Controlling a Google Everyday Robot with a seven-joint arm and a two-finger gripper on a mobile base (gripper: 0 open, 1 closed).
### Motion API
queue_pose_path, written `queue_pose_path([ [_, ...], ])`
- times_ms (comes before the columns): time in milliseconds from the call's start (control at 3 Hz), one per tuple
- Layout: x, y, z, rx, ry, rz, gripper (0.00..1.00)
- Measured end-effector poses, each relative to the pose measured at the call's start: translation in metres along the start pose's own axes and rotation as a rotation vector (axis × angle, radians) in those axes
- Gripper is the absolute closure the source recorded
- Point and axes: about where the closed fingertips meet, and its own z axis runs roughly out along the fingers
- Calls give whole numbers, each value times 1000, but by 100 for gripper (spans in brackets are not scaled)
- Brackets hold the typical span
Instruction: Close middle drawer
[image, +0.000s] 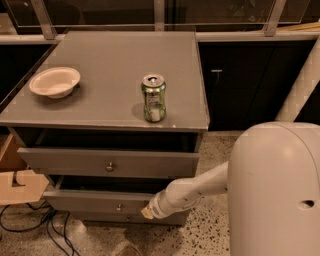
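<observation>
Just left of jaws: middle drawer (85, 201), open.

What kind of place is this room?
Probably an office or lab corner: a grey drawer cabinet on speckled terrazzo floor, loose cables beside it, dark built-in cupboards behind. The gripper is low, at the front of the open middle drawer.

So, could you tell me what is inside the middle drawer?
Only a dark strip of the middle drawer shows, nothing visible there; the top drawer hides the rest. The end effector is at its front.
</observation>
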Motion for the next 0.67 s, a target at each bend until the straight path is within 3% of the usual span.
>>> queue_pose_path([
  [333,-7,-4,1,0,-12,10,100],
  [667,-30,-26,-1,33,-43,26,100],
])
